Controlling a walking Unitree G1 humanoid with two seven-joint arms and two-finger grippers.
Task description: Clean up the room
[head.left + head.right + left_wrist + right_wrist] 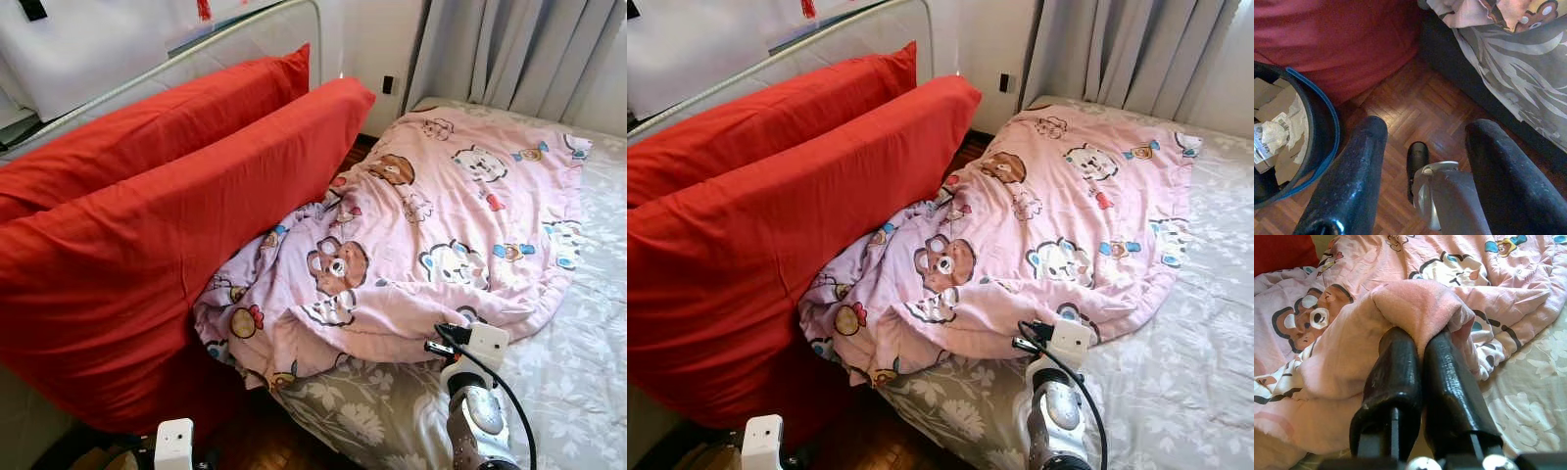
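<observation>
Bottom of frame, near: left gripper [1422, 183] hangs low over parquet floor [1415, 115], fingers spread, nothing between them. Beside it a dark bin [1322, 127] with blue rim, holding crumpled paper and cardboard.

Lower right: right gripper [1418, 340] at the bed's near edge, fingers closed tight on a fold of the pink quilt [441, 211]. The pinch takes only the hem.

Middle: quilt lies bunched across the mattress, cartoon animals printed on it, one corner drooping off the left edge toward the floor. Grey floral sheet [568, 372] bare along the right.

Left, farther: two red cushions standing on the floor beside the bed. Upper right: curtains [529, 49].

Step in hand, likely: drawing the quilt straight. Best to pull slow and low along the sheet; a thin fold may slip free.

Writing: a paper scrap in the bin bears print, too small to read. No brands seen.
</observation>
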